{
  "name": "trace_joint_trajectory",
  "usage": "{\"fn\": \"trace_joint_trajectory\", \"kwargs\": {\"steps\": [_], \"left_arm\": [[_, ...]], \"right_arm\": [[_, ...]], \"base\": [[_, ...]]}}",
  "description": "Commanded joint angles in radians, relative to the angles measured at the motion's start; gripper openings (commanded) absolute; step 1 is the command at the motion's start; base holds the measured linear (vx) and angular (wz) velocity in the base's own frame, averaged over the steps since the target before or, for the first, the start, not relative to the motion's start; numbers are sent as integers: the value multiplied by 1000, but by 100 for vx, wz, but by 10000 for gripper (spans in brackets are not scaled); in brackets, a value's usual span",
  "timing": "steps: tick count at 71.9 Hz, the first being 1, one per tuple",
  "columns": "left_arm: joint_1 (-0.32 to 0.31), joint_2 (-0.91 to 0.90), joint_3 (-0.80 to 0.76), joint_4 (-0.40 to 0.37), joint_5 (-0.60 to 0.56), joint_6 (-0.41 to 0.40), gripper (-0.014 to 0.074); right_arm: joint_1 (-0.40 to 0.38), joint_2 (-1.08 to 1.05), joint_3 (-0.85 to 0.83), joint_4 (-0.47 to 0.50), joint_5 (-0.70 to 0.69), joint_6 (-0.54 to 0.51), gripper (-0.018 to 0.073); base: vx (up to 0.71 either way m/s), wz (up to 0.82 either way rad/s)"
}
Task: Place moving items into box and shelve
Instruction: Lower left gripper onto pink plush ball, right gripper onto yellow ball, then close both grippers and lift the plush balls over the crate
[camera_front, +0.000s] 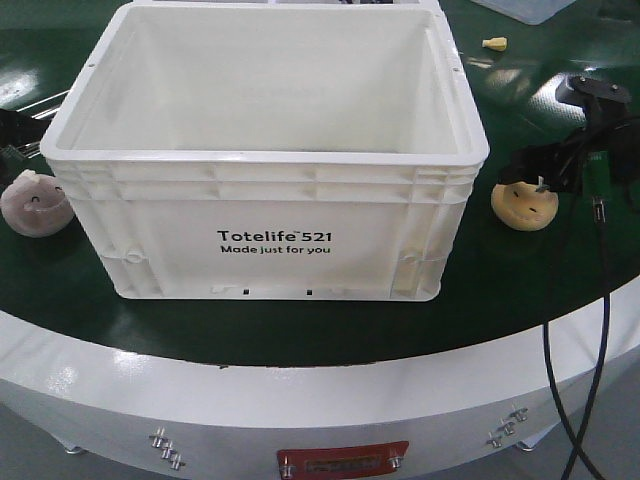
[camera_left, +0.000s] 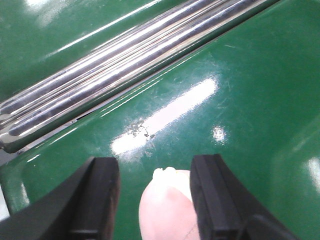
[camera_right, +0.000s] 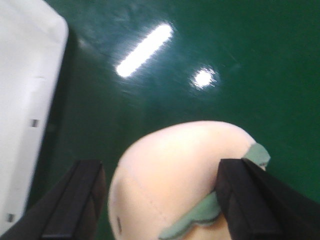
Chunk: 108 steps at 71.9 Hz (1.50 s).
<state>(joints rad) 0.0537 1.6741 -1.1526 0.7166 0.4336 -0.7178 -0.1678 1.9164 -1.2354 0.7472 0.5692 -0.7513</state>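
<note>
The big white box (camera_front: 265, 150) stands in the middle of the shiny green surface (camera_front: 300, 330), with "Totelife 521" in black on its front. Inside it, only bare white walls show. Just left of the box lies a round pink soft toy (camera_front: 35, 203). The left gripper (camera_left: 155, 172) is wide open, with the toy below its black fingers. Right of the box lies a round cream soft toy (camera_front: 523, 205). The right gripper (camera_right: 161, 167) is open above it too, and one finger meets the toy's green trim. A small yellow thing (camera_front: 495, 43) lies behind the box.
</note>
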Motion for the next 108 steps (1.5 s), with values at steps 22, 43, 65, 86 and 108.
{"fn": "trace_joint_trajectory", "kwargs": {"steps": [22,43,65,86,108], "left_arm": [[1,-45,-35,15,-40,-9,442],[1,-41,-35,14,-40,-9,442],[-2,21,-33,-78,30,15,442],[-2,88,-33,-236,83,219,442],[-2,184,-33,-361,92,306,388]], "right_arm": [[3,6,-27,-86,30,81,291],[3,6,-27,-90,60,76,-10],[3,6,-27,-90,81,76,-8],[3,6,-27,-86,83,76,-8],[3,6,-27,-79,92,76,-8]], "base": [[0,0],[0,0],[0,0],[0,0],[0,0]]}}
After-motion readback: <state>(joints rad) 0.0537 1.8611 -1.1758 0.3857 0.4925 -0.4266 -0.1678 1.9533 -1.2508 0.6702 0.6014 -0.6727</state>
